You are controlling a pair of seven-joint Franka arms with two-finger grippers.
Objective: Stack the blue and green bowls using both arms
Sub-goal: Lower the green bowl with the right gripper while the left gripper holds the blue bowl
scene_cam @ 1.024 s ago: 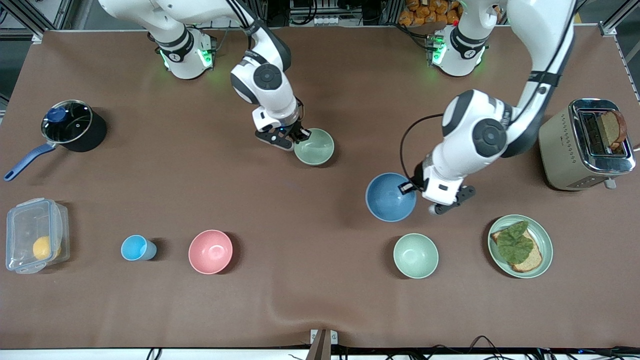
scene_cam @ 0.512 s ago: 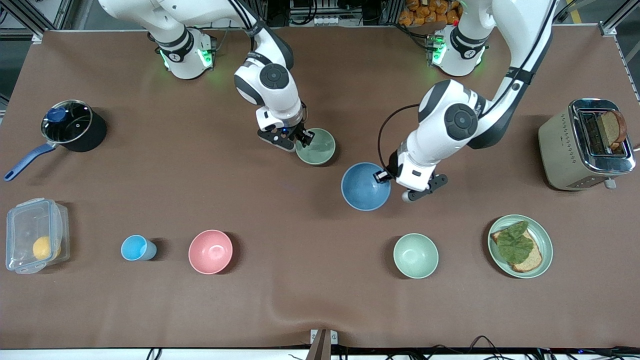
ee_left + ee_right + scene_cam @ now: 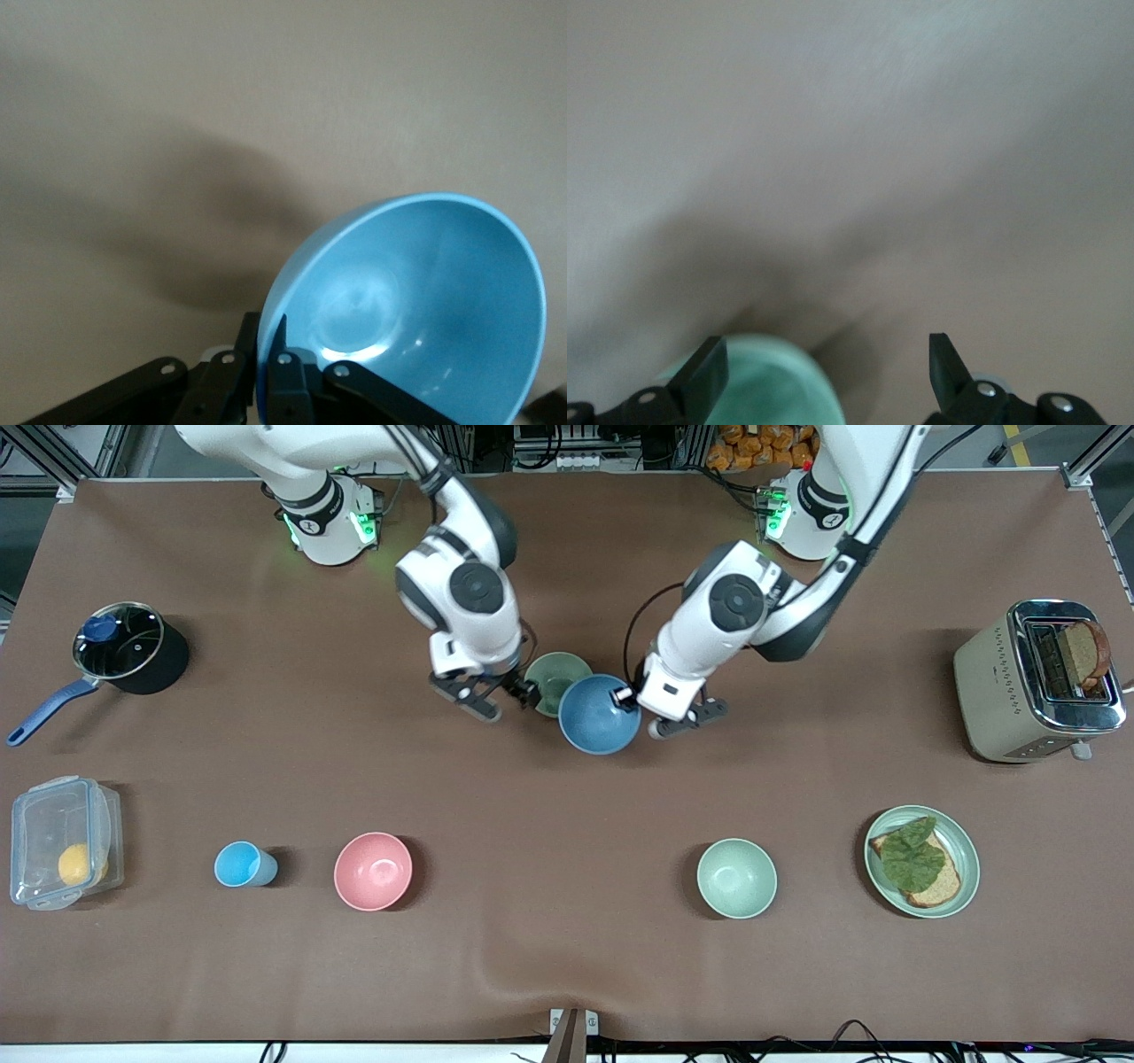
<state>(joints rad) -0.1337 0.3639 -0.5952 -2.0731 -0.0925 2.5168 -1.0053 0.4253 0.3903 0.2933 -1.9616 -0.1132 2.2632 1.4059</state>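
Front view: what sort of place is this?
Probably a robot lab staged as a kitchen: a brown-covered table, a toaster with bread, a saucepan, and metal framing around the edges.

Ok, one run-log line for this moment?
left gripper: shut on blue bowl, over green bowl | right gripper: open at green bowl rim

Four bowls, one cup, plate, pot, toaster, one container.
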